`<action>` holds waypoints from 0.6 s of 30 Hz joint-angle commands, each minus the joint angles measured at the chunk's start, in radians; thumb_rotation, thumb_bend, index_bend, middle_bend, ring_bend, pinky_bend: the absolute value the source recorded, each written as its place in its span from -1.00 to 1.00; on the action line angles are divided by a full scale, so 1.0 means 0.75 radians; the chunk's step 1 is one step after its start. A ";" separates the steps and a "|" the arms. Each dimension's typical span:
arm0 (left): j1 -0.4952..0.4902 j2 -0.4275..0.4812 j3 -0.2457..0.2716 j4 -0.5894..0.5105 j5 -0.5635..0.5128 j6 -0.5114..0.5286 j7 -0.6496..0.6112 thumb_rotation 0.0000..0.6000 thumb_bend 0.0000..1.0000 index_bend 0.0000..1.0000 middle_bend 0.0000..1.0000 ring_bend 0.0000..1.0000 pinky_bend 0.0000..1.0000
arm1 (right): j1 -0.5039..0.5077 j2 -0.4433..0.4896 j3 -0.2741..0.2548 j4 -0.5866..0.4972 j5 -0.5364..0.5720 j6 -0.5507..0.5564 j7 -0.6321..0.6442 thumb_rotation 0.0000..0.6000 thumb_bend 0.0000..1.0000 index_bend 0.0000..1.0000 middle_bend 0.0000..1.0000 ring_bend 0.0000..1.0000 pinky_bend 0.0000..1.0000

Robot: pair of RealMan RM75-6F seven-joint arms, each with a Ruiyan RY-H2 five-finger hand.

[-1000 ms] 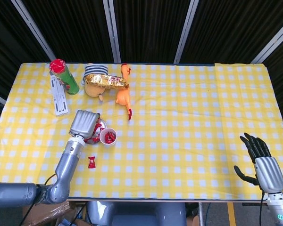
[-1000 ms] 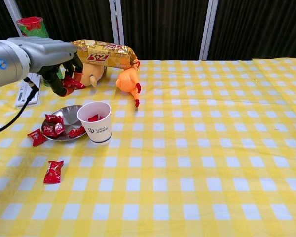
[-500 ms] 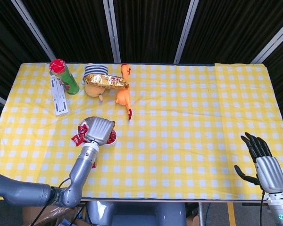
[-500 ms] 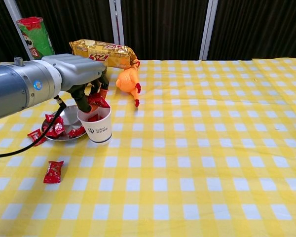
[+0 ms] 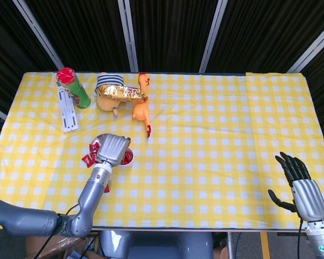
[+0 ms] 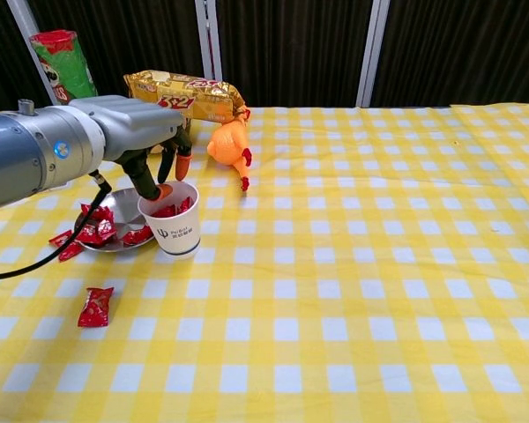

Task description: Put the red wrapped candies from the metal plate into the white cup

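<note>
— Candies (image 6: 165, 211) sit in the white cup (image 6: 170, 218); the left hand (image 6: 139, 141) hovers above, fingers spread, empty.
— Head view alone shows the right hand (image 5: 301, 188), released.

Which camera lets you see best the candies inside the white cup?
The chest view: it looks in from the side, so the red candies show inside the white cup. In the head view, the left hand covers part of the cup, leaving just some of the red in sight.
</note>
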 commanded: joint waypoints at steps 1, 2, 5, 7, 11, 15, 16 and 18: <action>0.001 0.003 0.002 -0.001 0.007 0.000 -0.009 1.00 -0.13 -0.19 -0.15 0.87 0.89 | 0.000 0.000 0.000 0.001 0.000 -0.001 0.001 1.00 -0.23 -1.00 -1.00 -1.00 -1.00; 0.002 0.005 0.002 -0.002 0.012 0.001 -0.015 1.00 -0.13 -0.20 -0.16 0.87 0.89 | 0.001 0.001 0.000 0.001 -0.001 -0.001 0.000 1.00 -0.23 -1.00 -1.00 -1.00 -1.00; 0.011 0.015 -0.009 -0.018 0.032 0.011 -0.048 1.00 -0.17 -0.25 -0.22 0.86 0.89 | 0.001 0.000 0.000 0.002 -0.001 -0.001 0.001 1.00 -0.23 -1.00 -1.00 -1.00 -1.00; 0.026 0.032 -0.017 -0.042 0.059 0.023 -0.086 1.00 -0.22 -0.30 -0.27 0.86 0.89 | 0.000 0.001 -0.001 0.002 -0.002 0.001 0.002 1.00 -0.23 -1.00 -1.00 -1.00 -1.00; 0.070 0.092 0.002 -0.105 0.127 0.048 -0.146 1.00 -0.33 -0.37 -0.28 0.86 0.89 | -0.001 0.001 -0.001 0.003 -0.006 0.004 0.002 1.00 -0.23 -1.00 -1.00 -1.00 -1.00; 0.124 0.162 0.048 -0.172 0.202 0.074 -0.195 1.00 -0.37 -0.40 0.17 0.88 0.89 | -0.001 -0.001 -0.002 0.003 -0.007 0.005 -0.002 1.00 -0.23 -1.00 -1.00 -1.00 -1.00; 0.141 0.182 0.065 -0.190 0.233 0.082 -0.211 1.00 -0.38 -0.40 0.30 0.90 0.89 | -0.002 -0.001 -0.001 0.003 -0.007 0.007 -0.003 1.00 -0.23 -1.00 -1.00 -1.00 -1.00; 0.177 0.222 0.107 -0.223 0.297 0.094 -0.241 1.00 -0.43 -0.40 0.60 0.95 0.89 | -0.003 -0.002 -0.001 0.003 -0.007 0.009 -0.006 1.00 -0.23 -1.00 -1.00 -1.00 -1.00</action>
